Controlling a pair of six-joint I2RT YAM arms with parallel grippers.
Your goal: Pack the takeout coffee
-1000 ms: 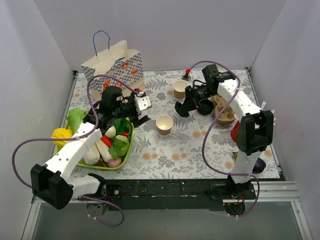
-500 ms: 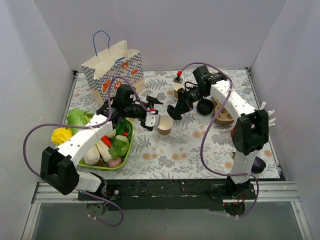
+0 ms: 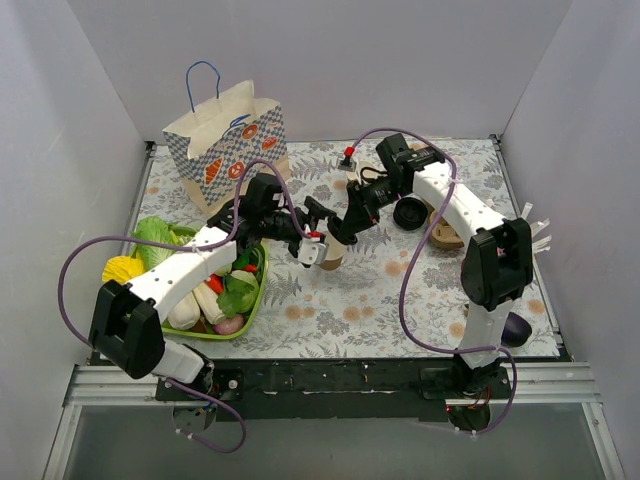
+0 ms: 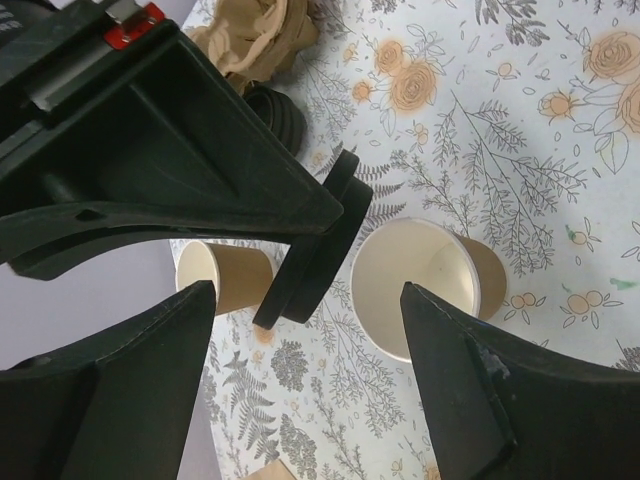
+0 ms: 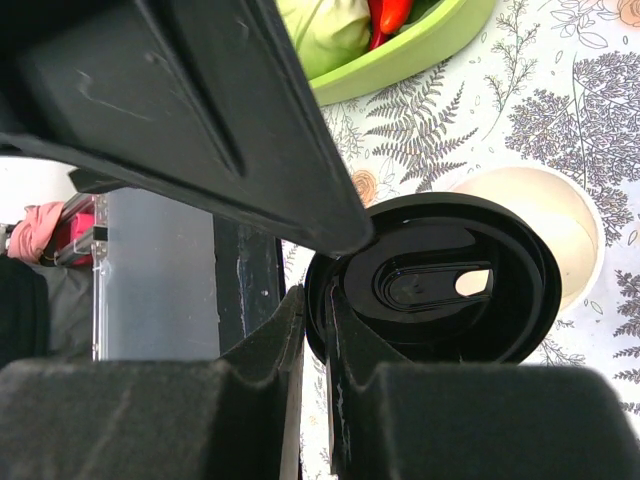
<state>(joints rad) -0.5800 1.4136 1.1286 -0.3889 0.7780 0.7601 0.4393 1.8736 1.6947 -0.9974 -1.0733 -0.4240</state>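
Note:
An open tan paper cup [image 3: 329, 257] with a white inside [image 4: 418, 286] stands on the flowered cloth mid-table. My right gripper [image 3: 346, 226] [image 5: 316, 305] is shut on the rim of a round black lid [image 5: 440, 282] [image 4: 316, 262], held tilted just above and beside that cup's mouth [image 5: 562, 218]. My left gripper [image 3: 312, 226] [image 4: 306, 300] is open, its fingers spread on either side of the lid and the cup, touching neither. A second open tan cup [image 4: 226, 276] [image 3: 357, 178] stands farther back.
A stack of black lids [image 3: 410, 212] and a brown cardboard carrier [image 3: 446, 226] lie behind the right arm. A patterned paper bag [image 3: 226, 142] stands at the back left. A green basket [image 3: 254, 300] of vegetables sits under the left arm. A red cup [image 3: 470, 262] is at the right.
The right gripper has carried the lid leftward from the lid stack to the middle cup. The left gripper has swung right from above the basket to that cup, its jaws narrowing slightly.

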